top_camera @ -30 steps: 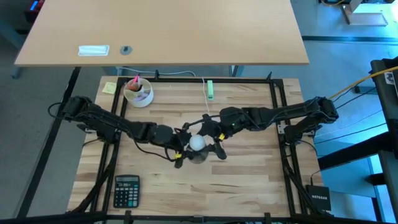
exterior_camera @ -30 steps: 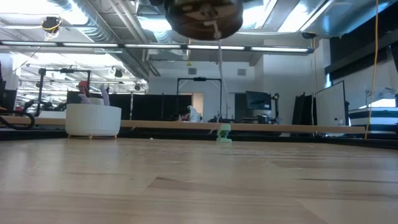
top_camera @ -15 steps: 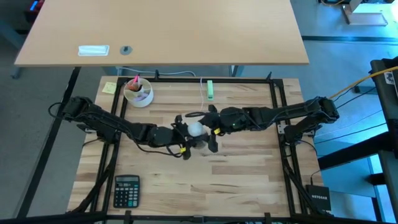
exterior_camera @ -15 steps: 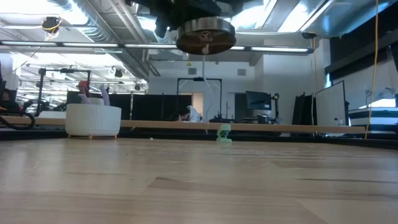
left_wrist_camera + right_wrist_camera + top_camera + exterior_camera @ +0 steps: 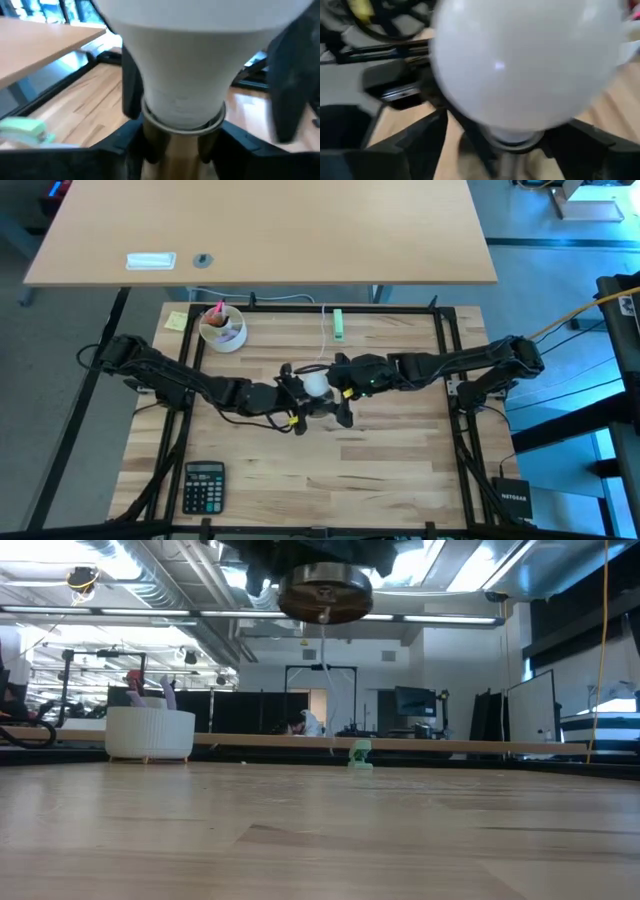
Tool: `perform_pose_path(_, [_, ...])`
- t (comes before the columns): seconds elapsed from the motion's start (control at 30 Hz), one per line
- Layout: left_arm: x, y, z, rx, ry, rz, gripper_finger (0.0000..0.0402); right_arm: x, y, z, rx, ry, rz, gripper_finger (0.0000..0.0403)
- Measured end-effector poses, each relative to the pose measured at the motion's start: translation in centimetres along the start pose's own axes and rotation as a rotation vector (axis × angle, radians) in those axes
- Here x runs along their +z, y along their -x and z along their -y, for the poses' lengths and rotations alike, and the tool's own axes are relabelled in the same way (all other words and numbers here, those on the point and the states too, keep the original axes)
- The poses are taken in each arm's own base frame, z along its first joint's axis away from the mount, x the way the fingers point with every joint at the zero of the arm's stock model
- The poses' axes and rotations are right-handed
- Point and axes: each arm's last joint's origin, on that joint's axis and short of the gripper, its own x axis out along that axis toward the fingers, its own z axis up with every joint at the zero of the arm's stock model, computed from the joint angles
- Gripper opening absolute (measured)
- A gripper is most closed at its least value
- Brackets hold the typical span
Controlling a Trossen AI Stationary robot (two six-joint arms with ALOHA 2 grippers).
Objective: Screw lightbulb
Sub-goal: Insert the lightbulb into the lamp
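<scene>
The white lightbulb (image 5: 316, 384) is held in the air above the table's middle. Its narrow neck (image 5: 182, 107) sits in the round metal socket (image 5: 172, 150). The low view shows the socket's underside (image 5: 325, 595), with the thin white cord (image 5: 327, 690) hanging from it. My left gripper (image 5: 298, 402) comes from the left and holds the socket. My right gripper (image 5: 328, 388) comes from the right, its fingers on either side of the bulb's head (image 5: 525, 65). My left gripper pinches the socket's sides (image 5: 150, 150) between its two fingers (image 5: 120, 145), coming level from the table's left. The socket is lifted clear of the table, with the bulb standing in it. My right gripper has the bulb's rounded head (image 5: 295, 30) between its two fingers (image 5: 292, 85), coming from the table's right. The bulb hides the exact place of contact.
A white cup with pens (image 5: 222, 328) and a yellow note (image 5: 176, 320) are at the far left. A small green piece (image 5: 338, 325) beside the cord stands near the far edge. A calculator (image 5: 203, 485) lies at the near left.
Both grippers have moved toward the table's far edge with the bulb and socket, which stay lifted clear. The move came in the first half second. Since then the pair has kept almost still.
</scene>
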Motion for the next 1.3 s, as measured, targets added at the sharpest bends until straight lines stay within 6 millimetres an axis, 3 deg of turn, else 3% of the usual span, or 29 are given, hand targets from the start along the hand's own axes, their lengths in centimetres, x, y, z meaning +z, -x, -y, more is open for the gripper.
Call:
perform_pose_path(0.2, [-0.2,0.0,0.0,0.000,-0.030,-0.013,0.0164,0.3,3.2,-0.1,0.032,0.023,-0.057,0.0358])
perform_pose_path(0.4, [-0.3,0.0,0.1,-0.018,-0.059,-0.028,0.0164,-1.8,5.8,0.2,0.011,0.049,-0.214,0.0362])
perform_pose_path(0.6, [-1.7,-1.1,0.4,-0.027,-0.093,-0.064,0.0164,-6.6,4.3,1.1,0.031,0.049,-0.121,0.0352])
perform_pose_path(0.87, [-5.7,-4.5,0.9,0.001,-0.108,-0.111,0.0164,-14.4,2.4,2.6,0.011,-0.048,0.031,0.0344])
perform_pose_path(1.1, [-7.0,-6.4,0.2,-0.006,-0.075,-0.087,0.0164,-15.6,2.5,2.9,-0.020,-0.032,0.012,0.0344])
perform_pose_path(1.3, [-10.3,-7.7,-0.7,0.001,-0.025,-0.122,0.0164,-15.9,2.5,2.9,-0.027,-0.021,-0.017,0.0344])
